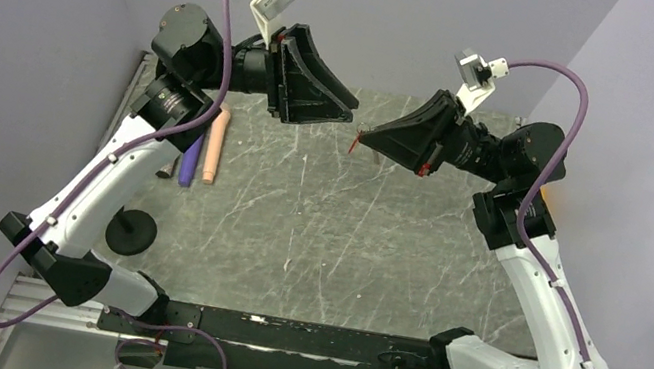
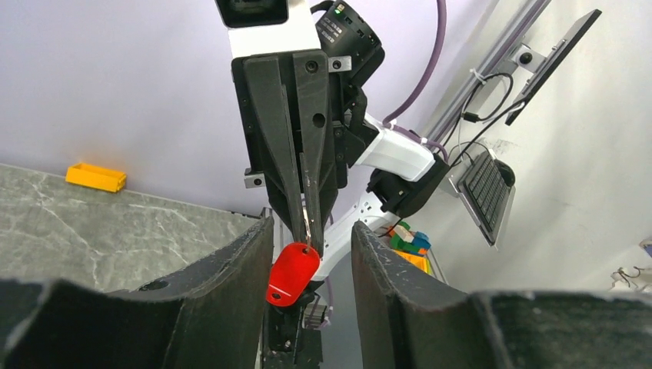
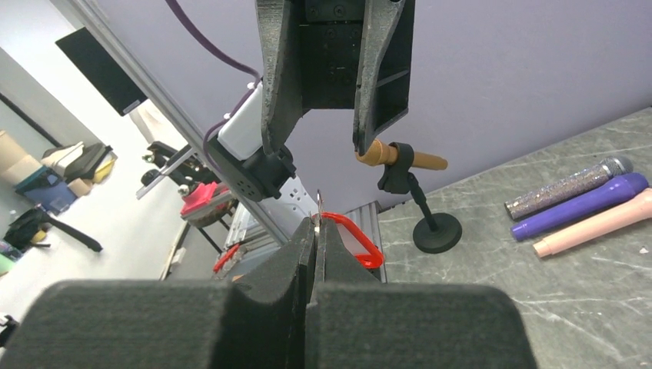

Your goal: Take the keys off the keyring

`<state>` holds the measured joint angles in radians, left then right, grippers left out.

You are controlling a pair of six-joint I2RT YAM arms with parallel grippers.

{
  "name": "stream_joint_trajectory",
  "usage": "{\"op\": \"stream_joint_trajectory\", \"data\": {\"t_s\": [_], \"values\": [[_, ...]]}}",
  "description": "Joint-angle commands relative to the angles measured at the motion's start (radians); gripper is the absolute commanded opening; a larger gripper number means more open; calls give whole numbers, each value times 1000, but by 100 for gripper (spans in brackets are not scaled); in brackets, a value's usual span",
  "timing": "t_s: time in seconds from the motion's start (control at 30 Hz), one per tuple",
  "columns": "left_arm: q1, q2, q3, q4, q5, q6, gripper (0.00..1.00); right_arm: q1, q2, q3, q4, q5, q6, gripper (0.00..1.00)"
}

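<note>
The keyring is a small red oblong tag (image 2: pixel 293 273) hanging from a thin metal ring (image 2: pixel 307 223). My right gripper (image 1: pixel 364 136) is shut on the ring and holds it in the air above the table's far middle. The tag (image 1: pixel 354 143) dangles under its tip. In the right wrist view the ring (image 3: pixel 317 209) sticks out of my shut right gripper (image 3: pixel 317 224), with the tag (image 3: pixel 355 237) behind it. My left gripper (image 1: pixel 353 112) is open, facing it at close range. In the left wrist view the tag hangs between the open fingers (image 2: pixel 254 254), touching neither. No separate key shows.
A pink microphone (image 1: pixel 213 144) and a purple one (image 1: pixel 190 160) lie at the table's left, with a glittery one (image 3: pixel 565 187) beside them. A black stand base (image 1: pixel 130 231) sits nearer. A yellow-orange box (image 2: pixel 95 177) lies at the right edge.
</note>
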<state>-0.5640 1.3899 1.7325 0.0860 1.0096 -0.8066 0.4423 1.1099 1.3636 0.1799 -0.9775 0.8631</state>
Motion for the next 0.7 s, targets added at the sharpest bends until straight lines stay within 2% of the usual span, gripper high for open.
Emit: {"op": "stream_joint_trajectory", "data": {"t_s": [0.0,0.27,0.67], "values": [[-2,-22,17,2,27,26,46,5,6,54,12,10,-25,0],[-13,-21,48,-123,-2,122,42,12,34,74,30,0,-8,0],[-26,-4,90,-180,-22,168,33,20,47,98,-11,2,-24,0]]}}
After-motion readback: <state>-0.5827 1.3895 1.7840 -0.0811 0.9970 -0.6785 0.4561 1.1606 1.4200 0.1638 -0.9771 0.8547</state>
